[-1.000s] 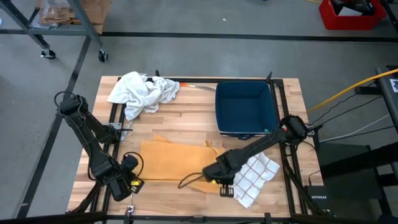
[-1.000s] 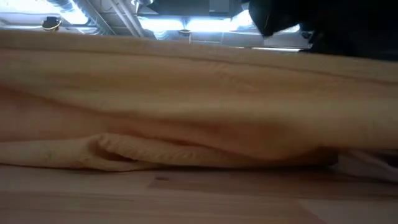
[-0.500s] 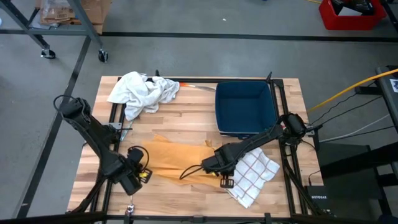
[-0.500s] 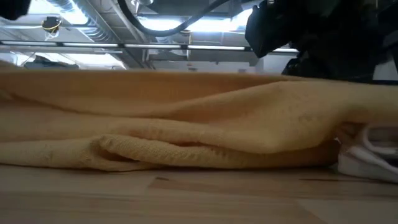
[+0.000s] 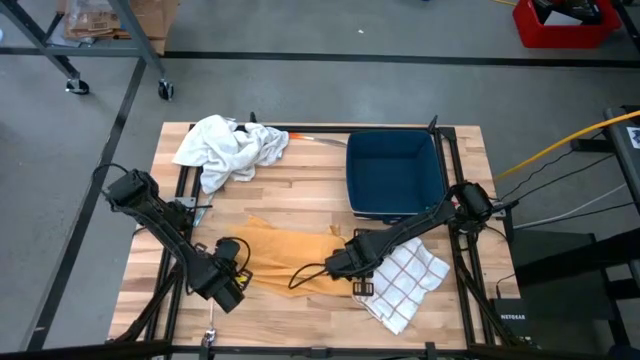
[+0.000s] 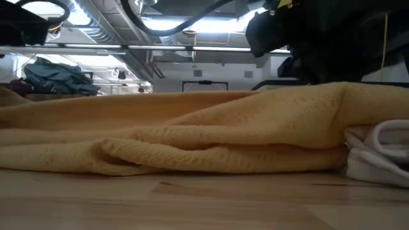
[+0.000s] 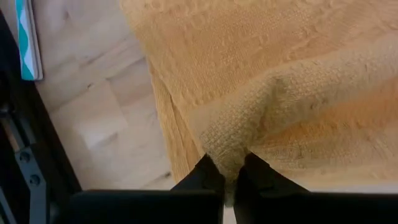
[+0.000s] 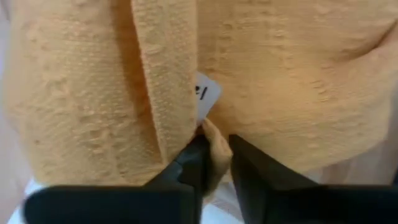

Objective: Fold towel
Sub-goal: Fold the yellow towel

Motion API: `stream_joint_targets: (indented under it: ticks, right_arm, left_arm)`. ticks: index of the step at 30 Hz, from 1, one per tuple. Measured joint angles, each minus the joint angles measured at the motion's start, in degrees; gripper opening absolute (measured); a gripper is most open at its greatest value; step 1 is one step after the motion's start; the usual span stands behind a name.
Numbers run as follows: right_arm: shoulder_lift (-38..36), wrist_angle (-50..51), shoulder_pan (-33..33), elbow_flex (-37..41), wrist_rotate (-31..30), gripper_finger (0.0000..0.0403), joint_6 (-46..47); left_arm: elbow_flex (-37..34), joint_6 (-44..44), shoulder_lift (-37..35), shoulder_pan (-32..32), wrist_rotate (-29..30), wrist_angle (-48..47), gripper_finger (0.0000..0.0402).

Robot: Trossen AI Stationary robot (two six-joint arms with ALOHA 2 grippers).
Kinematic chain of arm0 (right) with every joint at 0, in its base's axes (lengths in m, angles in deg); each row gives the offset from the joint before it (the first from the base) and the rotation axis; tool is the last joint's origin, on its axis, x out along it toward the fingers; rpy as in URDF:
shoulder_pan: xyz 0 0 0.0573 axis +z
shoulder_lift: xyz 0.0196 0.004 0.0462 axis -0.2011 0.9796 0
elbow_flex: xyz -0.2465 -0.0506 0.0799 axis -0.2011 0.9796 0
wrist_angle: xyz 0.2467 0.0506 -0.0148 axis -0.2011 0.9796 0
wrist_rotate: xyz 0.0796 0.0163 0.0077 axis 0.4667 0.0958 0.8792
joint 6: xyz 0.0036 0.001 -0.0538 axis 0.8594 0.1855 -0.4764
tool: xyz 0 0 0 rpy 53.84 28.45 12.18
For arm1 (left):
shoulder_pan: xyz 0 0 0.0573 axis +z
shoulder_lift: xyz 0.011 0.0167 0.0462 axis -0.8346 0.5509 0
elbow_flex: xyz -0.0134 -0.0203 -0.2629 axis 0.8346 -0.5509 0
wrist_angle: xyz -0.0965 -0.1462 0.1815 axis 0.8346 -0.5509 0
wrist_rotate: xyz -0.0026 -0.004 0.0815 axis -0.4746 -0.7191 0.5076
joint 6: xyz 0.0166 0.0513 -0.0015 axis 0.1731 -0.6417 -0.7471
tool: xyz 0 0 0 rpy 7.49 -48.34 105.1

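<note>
Change: I have dragged the yellow towel toward 12 o'clock; it lies lower and more bunched than a second ago.
Towel: at 6 o'clock on the worktop, against the checked cloth.
Progress: fold started, edges not yet laid flat.
Left gripper: clamped on the towel's corner.
Right gripper: slightly apart, fabric between my fingers.

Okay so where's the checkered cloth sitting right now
In the high view the checkered cloth lies near the table's front right corner, below the blue bin, its left edge touching the yellow towel.
</note>
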Motion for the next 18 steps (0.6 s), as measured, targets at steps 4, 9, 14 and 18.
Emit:
stream_joint_targets:
  ticks: [4,9,14,18]
  right_arm:
    - [0.0,-0.1,0.0,0.0,-3.0,0.0130,0.0]
    - [0.0,-0.2,0.0,0.0,-5.2,0.0168,0.0]
    - [0.0,-0.1,0.0,0.0,-6.4,0.0176,0.0]
    - [0.0,-0.1,0.0,0.0,-7.3,0.0177,0.0]
  left_arm:
    - [0.0,0.8,2.1,0.3,4.2,-0.1,0.0034]
    - [0.0,5.0,4.2,1.3,10.6,-0.1,0.0084]
    - [0.0,7.8,4.4,2.5,11.1,0.0,0.0116]
    - [0.0,9.9,3.9,2.7,11.3,-1.3,0.0119]
